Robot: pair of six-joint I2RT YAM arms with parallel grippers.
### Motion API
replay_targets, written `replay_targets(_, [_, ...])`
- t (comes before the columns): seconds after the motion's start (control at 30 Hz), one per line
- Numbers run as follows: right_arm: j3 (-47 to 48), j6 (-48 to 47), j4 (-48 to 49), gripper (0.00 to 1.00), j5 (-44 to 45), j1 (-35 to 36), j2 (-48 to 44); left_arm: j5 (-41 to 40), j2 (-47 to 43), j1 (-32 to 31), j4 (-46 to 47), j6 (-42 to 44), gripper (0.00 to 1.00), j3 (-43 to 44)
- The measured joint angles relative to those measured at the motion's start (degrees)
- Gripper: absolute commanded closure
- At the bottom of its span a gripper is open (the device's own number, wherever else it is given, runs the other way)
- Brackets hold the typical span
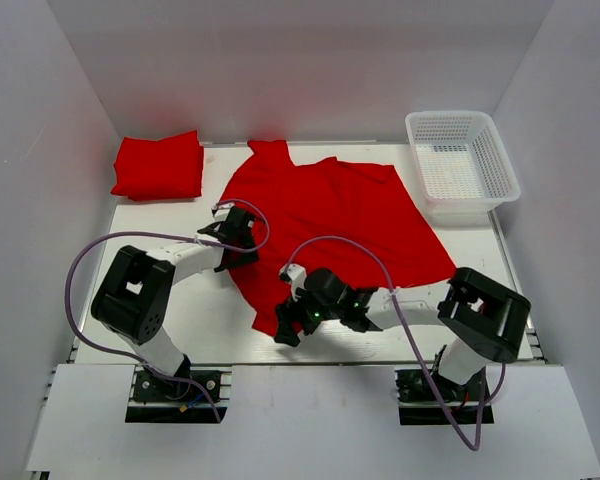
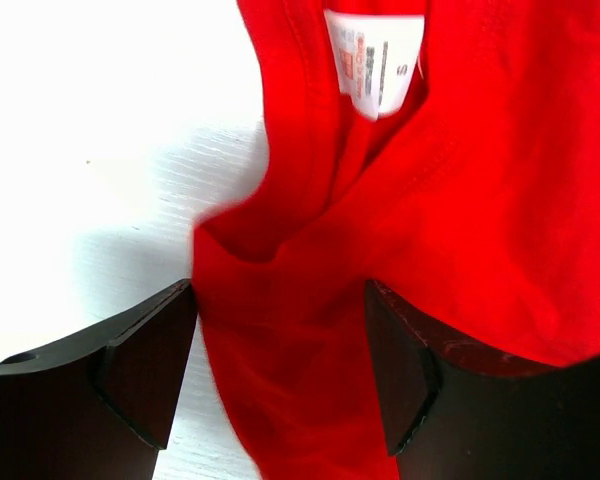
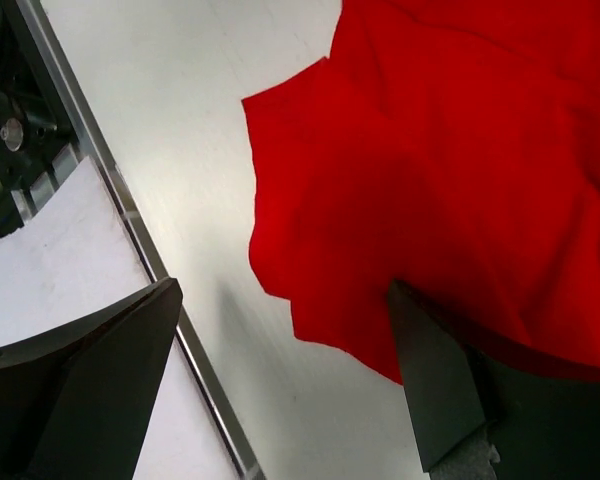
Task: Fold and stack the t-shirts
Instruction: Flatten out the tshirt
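A red t-shirt lies spread and rumpled across the middle of the table. A second red t-shirt lies folded at the back left. My left gripper is open at the spread shirt's left edge. In the left wrist view its jaws stand wide apart with a fold of red fabric between them, just below the white neck tag. My right gripper is open at the shirt's near corner. In the right wrist view the corner of the shirt lies beside the right finger.
A white mesh basket stands at the back right. White walls enclose the table on three sides. The table's metal front rail runs close to the right gripper. Purple cables loop over both arms.
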Motion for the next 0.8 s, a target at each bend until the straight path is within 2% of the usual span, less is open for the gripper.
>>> replay_targets(0.33, [-16.2,10.8,0.8,0.10,9.9,0.0,-17.6,-1.1,2.2,3.6,0.1,-0.8,0.27,1.9])
replay_targets(0.8, [-26.7,21.2,-5.4,0.10,12.9,-0.1,-35.0,-2.4,9.2,8.1,-0.7,0.7,0.32,9.9])
